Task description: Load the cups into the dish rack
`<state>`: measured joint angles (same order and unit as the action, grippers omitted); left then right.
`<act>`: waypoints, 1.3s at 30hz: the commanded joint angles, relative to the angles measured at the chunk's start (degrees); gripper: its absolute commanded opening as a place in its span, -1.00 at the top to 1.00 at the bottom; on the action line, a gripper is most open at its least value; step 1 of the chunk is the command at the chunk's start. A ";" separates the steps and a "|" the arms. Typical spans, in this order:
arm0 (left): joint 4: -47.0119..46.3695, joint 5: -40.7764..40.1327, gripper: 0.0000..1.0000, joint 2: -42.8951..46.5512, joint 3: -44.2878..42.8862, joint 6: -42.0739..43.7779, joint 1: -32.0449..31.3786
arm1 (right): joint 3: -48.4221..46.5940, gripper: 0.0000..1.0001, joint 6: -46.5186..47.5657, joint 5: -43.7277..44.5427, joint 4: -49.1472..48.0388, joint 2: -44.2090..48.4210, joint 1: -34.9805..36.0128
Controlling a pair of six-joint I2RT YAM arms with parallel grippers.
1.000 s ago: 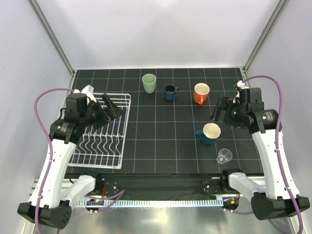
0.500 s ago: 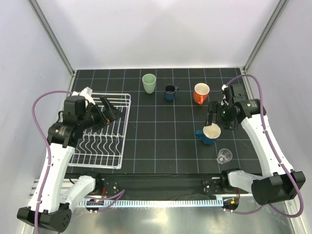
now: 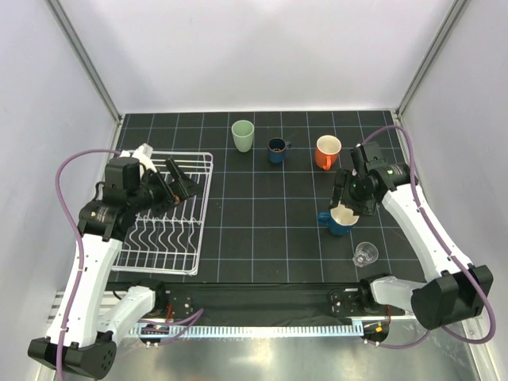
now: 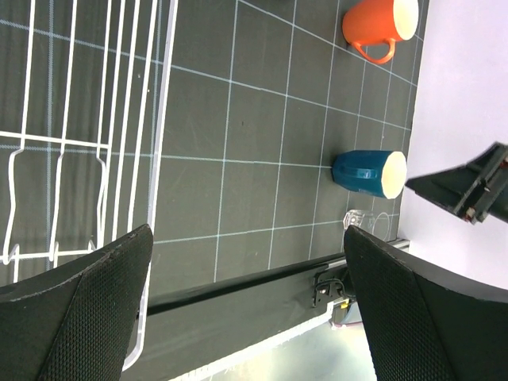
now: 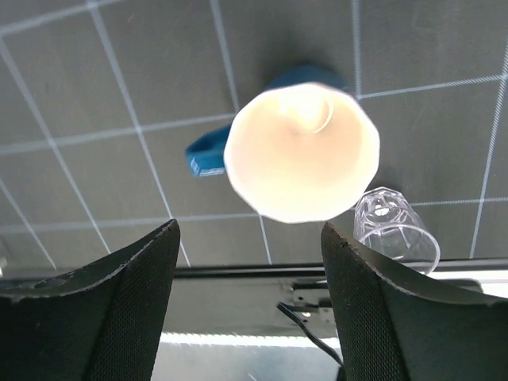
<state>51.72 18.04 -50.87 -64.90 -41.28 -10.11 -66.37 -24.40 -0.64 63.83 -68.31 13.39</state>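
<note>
Step in hand: right arm going for the larger blue mug (image 5: 302,151). Right tool (image 5: 248,238) hangs over it, fingers spread wide with nothing held. In the wrist view they sit either side of the cream-lined rim. Can't tell how high above the rim they are.

To do it well:
- Come straight down and stay centred. The mug looks nearly as wide as the opening, so there's little slack.
- The handle points left, toward the rack. Keep the fingers off it and close on the body or wall.
- The clear glass (image 3: 365,254) sits just beside the mug on the near-right, so a sideways drift would likely knock it.
- Lift clear before heading left.

Left tool (image 4: 248,234) is also wide open and holding nothing, hovering over the far part of the dish rack (image 3: 200,230). It should probably stay out of the drop path.

The rack is at the left of the counter (image 3: 270,230), with no cup in it yet. In the far row, left to right, are the pale green tumbler (image 3: 243,135), the small dark blue mug (image 3: 277,149) and the orange mug (image 3: 326,152). All stand upright, well apart from the rack.

The counter is a black mat with a pale grid, flat and matte. Plain pale walls close in three sides, with metal posts in the far corners.
</note>
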 commanded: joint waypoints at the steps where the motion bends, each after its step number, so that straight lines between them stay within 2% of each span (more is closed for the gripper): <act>1: 0.30 1.03 -0.99 -0.28 -1.10 1.29 0.09 | -1.30 -0.45 -8.18 6.34 -2.84 -2.26 0.24; 5: 1.10 -0.37 -0.88 -0.72 -1.72 1.46 0.09 | -1.75 -0.43 -17.76 9.87 -1.87 -5.07 0.15; 16: 1.62 -0.99 -0.80 -0.28 -1.98 2.87 0.09 | -2.98 -0.34 -23.84 12.51 -4.15 -11.57 0.23; 24: 2.77 -2.75 -0.80 0.25 -2.51 4.63 -0.70 | -1.84 -0.12 -26.22 11.72 -6.08 -16.41 0.15; 25: 2.94 -2.92 -0.80 0.33 -2.51 4.71 -0.88 | -1.57 0.03 -26.22 11.98 -6.26 -16.67 0.23; 32: 3.21 -2.23 -0.80 0.42 -2.77 4.98 -0.97 | 0.36 0.38 -25.08 11.63 -7.84 -17.82 0.23; 34: 3.21 -1.70 -0.80 0.25 -2.95 4.80 -1.14 | 0.80 0.62 -23.94 10.32 -8.81 -17.99 0.32; 39: 3.38 0.58 -0.75 -0.72 -2.68 3.84 -1.23 | 1.06 0.84 -20.08 9.79 -10.48 -16.68 0.24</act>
<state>54.76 16.36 -51.11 -65.45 -37.47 -11.14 -65.78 -47.22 8.91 56.64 -85.82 13.43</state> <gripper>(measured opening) 0.886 0.117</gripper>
